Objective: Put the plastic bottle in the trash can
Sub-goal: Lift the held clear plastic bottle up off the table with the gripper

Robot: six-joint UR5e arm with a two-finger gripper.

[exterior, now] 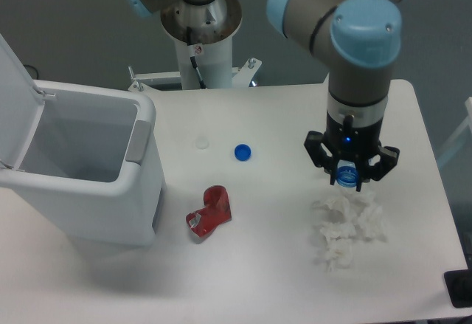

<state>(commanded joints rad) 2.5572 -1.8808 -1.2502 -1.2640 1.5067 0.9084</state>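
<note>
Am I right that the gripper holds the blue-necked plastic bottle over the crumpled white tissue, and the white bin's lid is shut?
Not quite: the lid of the large white rectangular trash can stands open, as the fixed camera shows. The rest holds: the gripper grips the small transparent plastic bottle above the crumpled white tissue.

Loose blue cap (pixel 243 151) sitting around the middle of the white surface (pixel 265 265), a bit toward the far edge. Small clear round lid-looking thing (pixel 201 143) just to its left, hard to make out. Crushed red can (pixel 209 212) lying nearer the front edge. Pile of crumpled white tissue (pixel 346 228) over toward the right edge, well apart from the can.
</note>
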